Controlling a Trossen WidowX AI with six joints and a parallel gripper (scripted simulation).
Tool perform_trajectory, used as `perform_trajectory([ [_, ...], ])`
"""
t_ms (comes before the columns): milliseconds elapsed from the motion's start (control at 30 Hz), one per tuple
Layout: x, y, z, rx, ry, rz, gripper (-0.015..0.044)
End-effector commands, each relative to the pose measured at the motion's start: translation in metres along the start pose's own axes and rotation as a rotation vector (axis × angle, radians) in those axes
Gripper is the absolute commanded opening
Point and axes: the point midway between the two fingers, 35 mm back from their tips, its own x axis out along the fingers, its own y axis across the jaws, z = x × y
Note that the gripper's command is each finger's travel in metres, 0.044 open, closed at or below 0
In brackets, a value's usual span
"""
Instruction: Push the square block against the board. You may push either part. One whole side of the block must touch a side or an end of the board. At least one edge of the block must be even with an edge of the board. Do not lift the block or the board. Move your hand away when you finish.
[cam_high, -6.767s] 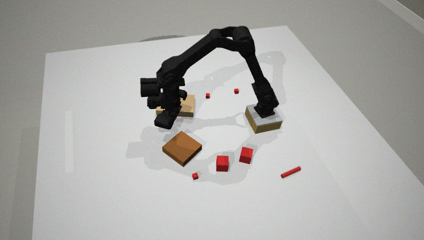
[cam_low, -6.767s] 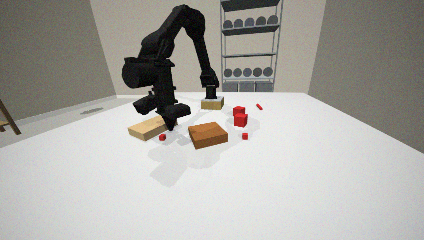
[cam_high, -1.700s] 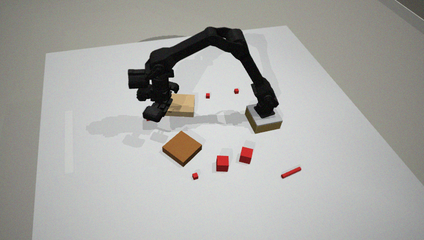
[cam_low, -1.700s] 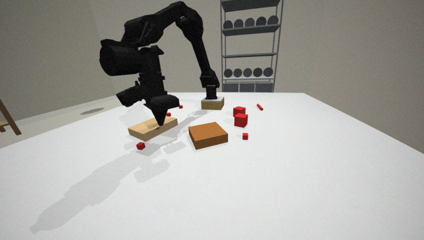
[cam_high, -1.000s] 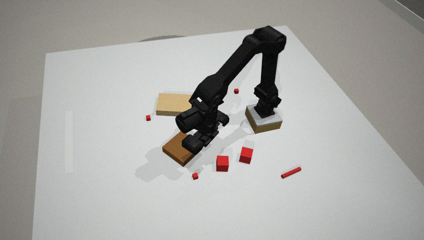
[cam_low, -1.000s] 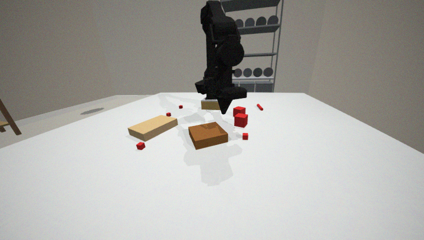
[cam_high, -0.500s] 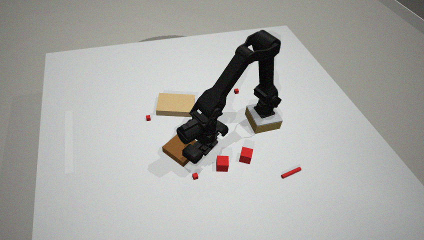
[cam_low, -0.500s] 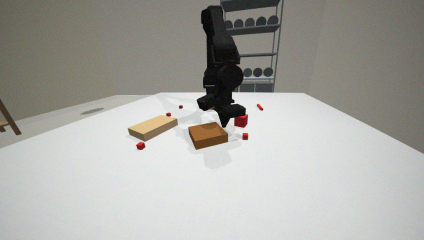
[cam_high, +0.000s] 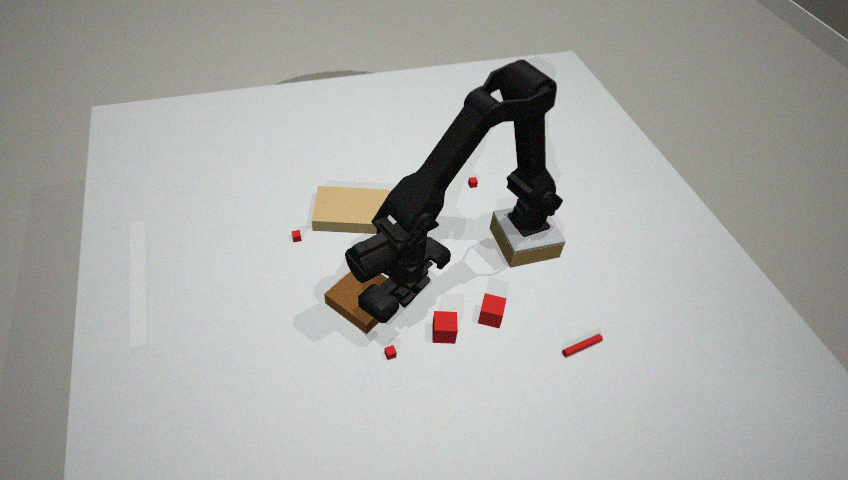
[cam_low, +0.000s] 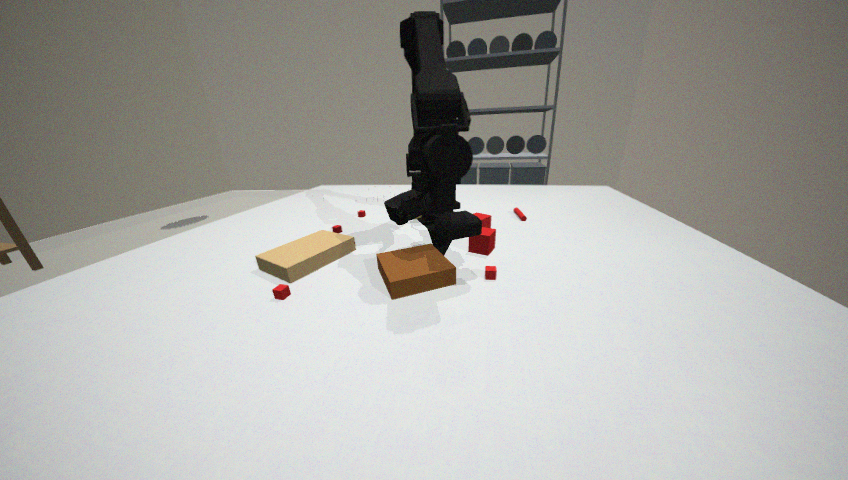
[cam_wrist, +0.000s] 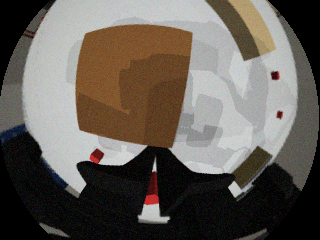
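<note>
From above, the clenched, empty pincer (cam_high: 397, 295) hangs over the right edge of the brown square block (cam_high: 351, 296), which lies on the white worktop (cam_high: 178, 356), apart from the tan board (cam_high: 348, 208). Seen from outside, the pincer (cam_low: 441, 242) points down at the block's (cam_low: 416, 270) far edge. At the wrist, the block (cam_wrist: 134, 83) sits just ahead of the fingertips.

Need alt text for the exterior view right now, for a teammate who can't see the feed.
The shut gripper sits at the far edge of the brown square block, holding nothing. The tan board lies apart to the block's left, with small red pieces scattered around.
</note>
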Motion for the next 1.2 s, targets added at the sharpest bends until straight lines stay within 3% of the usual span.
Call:
perform_trajectory([
  [0, -0.002, 0.003, 0.006, -0.004, 0.000, 0.008, 0.0000],
  [1167, -0.002, 0.008, 0.048, -0.004, -0.004, 0.008, 0.0000],
])
